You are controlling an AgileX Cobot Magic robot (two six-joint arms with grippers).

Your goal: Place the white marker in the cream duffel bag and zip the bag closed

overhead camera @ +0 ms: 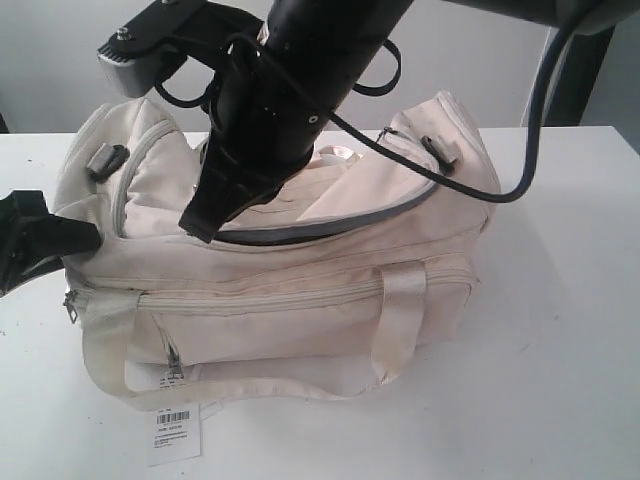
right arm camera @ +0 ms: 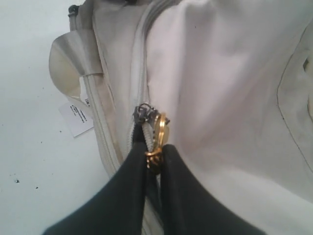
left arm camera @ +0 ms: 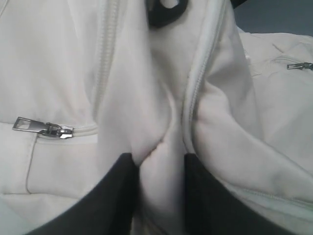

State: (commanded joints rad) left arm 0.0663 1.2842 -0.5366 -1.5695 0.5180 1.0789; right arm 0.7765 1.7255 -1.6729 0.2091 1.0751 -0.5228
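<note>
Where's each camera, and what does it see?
Exterior view: off the arms, facing the cream duffel bag; left gripper and right gripper show.
Left wrist view: on left arm, close on pinched bag fabric; fingers show.
Right wrist view: on right arm, facing the gripped zipper pull; fingers show.
Shared: exterior and right wrist views show the barcode tag.

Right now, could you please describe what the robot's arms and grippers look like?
The right arm is a thick, glossy black tube carrying a grey box, with a black cable looping off it. Both the right gripper and left gripper have smooth, matte black, tapering fingers.
</note>
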